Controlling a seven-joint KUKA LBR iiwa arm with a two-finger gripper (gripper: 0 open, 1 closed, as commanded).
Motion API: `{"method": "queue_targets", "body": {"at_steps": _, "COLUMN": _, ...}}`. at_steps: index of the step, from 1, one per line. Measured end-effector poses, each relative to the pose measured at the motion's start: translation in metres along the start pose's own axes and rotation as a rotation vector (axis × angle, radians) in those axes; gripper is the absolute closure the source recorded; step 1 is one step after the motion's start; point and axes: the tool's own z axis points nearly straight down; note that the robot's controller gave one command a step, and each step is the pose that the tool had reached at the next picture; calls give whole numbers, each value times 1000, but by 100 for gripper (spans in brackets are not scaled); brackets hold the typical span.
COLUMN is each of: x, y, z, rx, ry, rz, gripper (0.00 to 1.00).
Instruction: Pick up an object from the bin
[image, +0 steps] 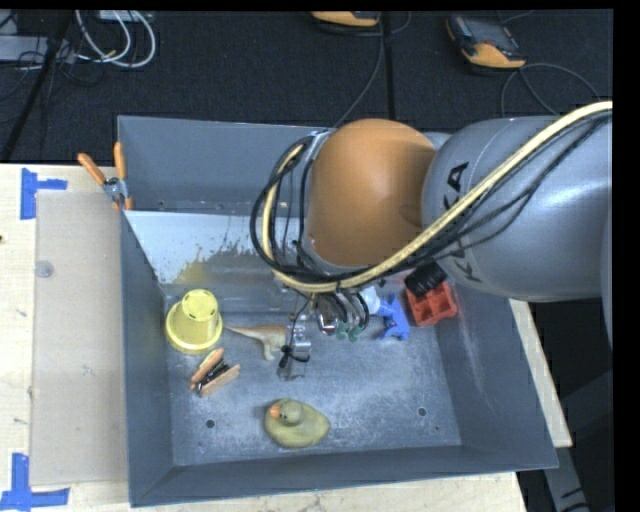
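Near the middle of the frame, the gripper (292, 356) hangs low over the bin (450, 400) floor, below the arm's orange cover. Whether it is open or closed cannot be told. A thin tan piece (253, 334) lies just left of it. Further left lie a yellow cup (194, 320) and a wooden clothespin (214, 376), and a yellow rubber duck (296, 423) sits below.

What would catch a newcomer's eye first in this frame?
The big arm with its orange cover looms over the bin's upper right, its gripper low near the middle. A yellow cup lies at left and a yellow duck near the front wall.
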Motion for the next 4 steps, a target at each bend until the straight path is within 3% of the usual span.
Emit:
{"method": "queue_targets", "body": {"at_steps": 1, "x": -1, "y": -1, "z": -5, "rx": -1, "ry": -8, "rz": 3, "gripper": 0}}
{"method": "queue_targets", "body": {"at_steps": 2, "x": -1, "y": -11, "z": 24, "rx": -2, "ry": -10, "rz": -74, "gripper": 0}}
{"method": "queue_targets", "body": {"at_steps": 3, "x": 29, "y": -16, "z": 85, "rx": -1, "ry": -8, "rz": -132, "gripper": 0}}
{"method": "queue_targets", "body": {"at_steps": 4, "x": 40, "y": -37, "z": 156, "rx": -2, "ry": -1, "rz": -231, "gripper": 100}}
